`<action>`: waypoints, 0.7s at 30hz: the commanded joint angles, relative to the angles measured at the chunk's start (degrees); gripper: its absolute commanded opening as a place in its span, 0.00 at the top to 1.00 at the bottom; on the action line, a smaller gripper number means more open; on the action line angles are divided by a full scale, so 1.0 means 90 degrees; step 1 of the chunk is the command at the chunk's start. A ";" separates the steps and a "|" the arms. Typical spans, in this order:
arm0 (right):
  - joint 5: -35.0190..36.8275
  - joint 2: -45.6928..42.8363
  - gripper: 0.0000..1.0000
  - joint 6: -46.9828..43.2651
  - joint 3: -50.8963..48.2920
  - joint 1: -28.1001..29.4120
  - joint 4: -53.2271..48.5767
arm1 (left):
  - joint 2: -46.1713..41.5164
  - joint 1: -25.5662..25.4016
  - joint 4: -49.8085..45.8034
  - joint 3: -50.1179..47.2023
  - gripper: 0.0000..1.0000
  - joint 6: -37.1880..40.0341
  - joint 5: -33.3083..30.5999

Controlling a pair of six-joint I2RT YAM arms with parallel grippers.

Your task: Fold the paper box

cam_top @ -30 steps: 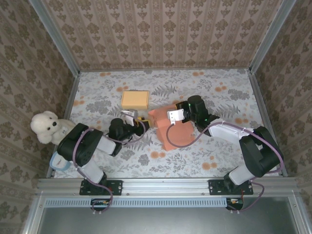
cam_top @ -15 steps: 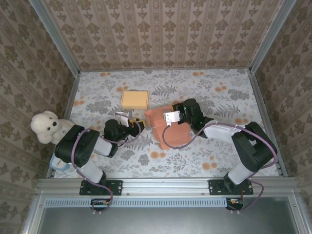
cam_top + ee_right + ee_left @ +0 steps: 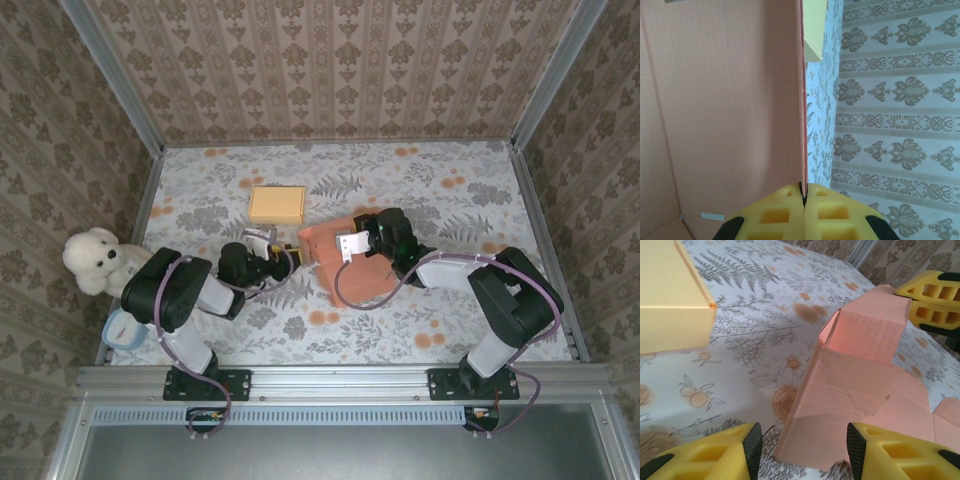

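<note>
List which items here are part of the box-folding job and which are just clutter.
In the job: pink paper box; right gripper, pinching one of its panels; left gripper, open at its left side.
Lying about: yellow box; white teddy bear; blue object at the table's left edge.

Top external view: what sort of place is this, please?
Probably a robot test cell dressed as a home: silver aluminium frame posts, brown damask wallpaper panels, floral-print tabletop.
</note>
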 commanded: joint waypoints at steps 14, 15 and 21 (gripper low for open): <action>0.0090 0.0166 1.00 0.0122 -0.0177 0.0037 0.0082 | 0.0186 -0.0899 -0.0142 0.0638 0.56 0.0236 -0.0193; 0.0090 0.0172 1.00 0.0138 -0.0177 0.0034 0.0084 | 0.0191 -0.0944 -0.0177 0.0658 0.56 0.0245 -0.0248; 0.0117 0.0177 1.00 0.0153 -0.0226 0.0040 0.0160 | 0.0252 -0.1261 -0.0683 0.0892 0.54 0.0405 -0.1014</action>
